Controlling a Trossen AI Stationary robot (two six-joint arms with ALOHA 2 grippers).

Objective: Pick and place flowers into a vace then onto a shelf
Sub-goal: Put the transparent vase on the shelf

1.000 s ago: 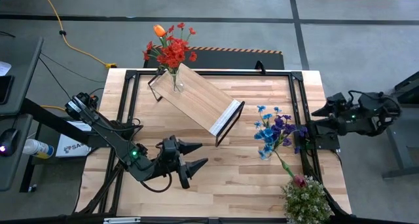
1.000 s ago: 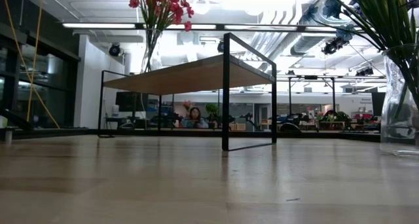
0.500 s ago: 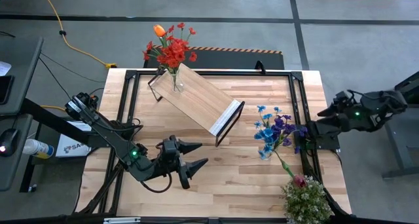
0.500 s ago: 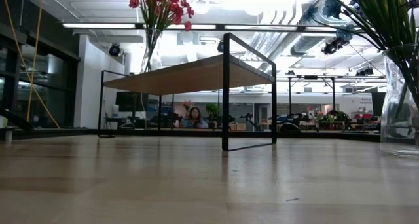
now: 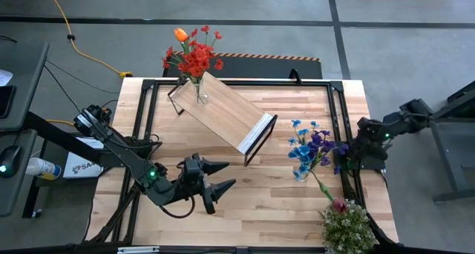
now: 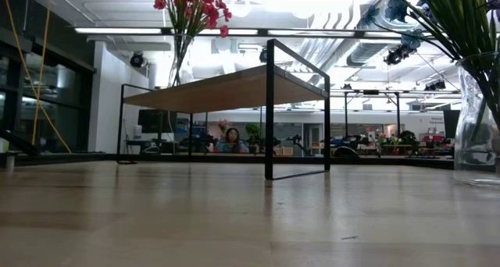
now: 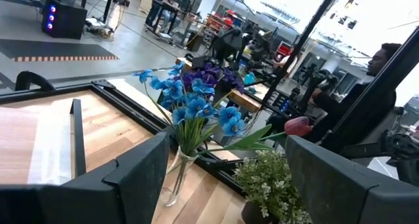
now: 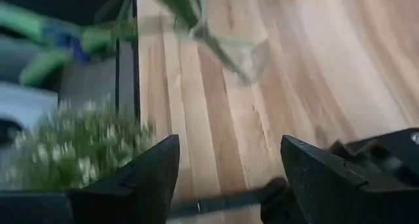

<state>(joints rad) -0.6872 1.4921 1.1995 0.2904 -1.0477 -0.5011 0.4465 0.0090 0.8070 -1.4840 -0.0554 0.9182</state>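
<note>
Red flowers (image 5: 194, 57) on shelf (image 5: 225, 111); both grippers open.

Your wooden table (image 5: 289, 202) carries the shelf (image 5: 223, 113), a blue-flower vase (image 5: 300, 174), and what seems a potted plant (image 5: 346, 226).

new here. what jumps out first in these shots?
The red flowers with an orange tulip, standing in a glass vase on the far end of the tilted wooden shelf mid-table. Next, the blue and purple flowers in a second vase near the table's right edge, by the bushy green plant. The left gripper hangs open over the middle of the table; the right gripper is open beside the blue bunch.
</note>
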